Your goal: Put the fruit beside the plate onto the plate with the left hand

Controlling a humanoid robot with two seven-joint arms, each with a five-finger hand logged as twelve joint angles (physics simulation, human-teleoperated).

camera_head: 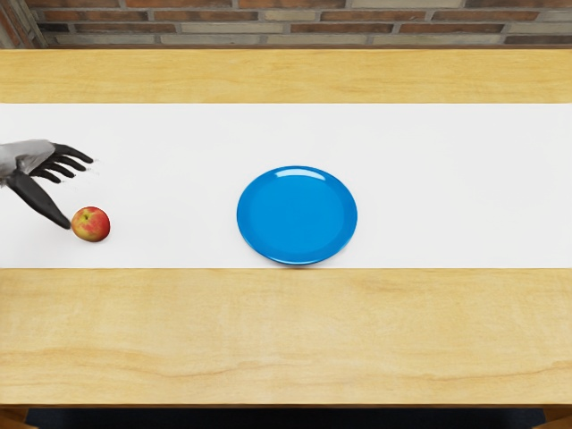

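Note:
A small red and yellow apple point(91, 223) lies on the white runner, well to the left of a round blue plate point(297, 214) that has nothing on it. My left hand point(55, 179) reaches in from the left edge, just above and left of the apple. Its fingers point(71, 159) are spread open, and the thumb tip point(61, 220) points down close beside the apple's left side. The hand holds nothing.
A white runner point(429, 179) crosses the wooden table point(286, 340) from side to side. A brick wall point(286, 22) stands behind the table's far edge.

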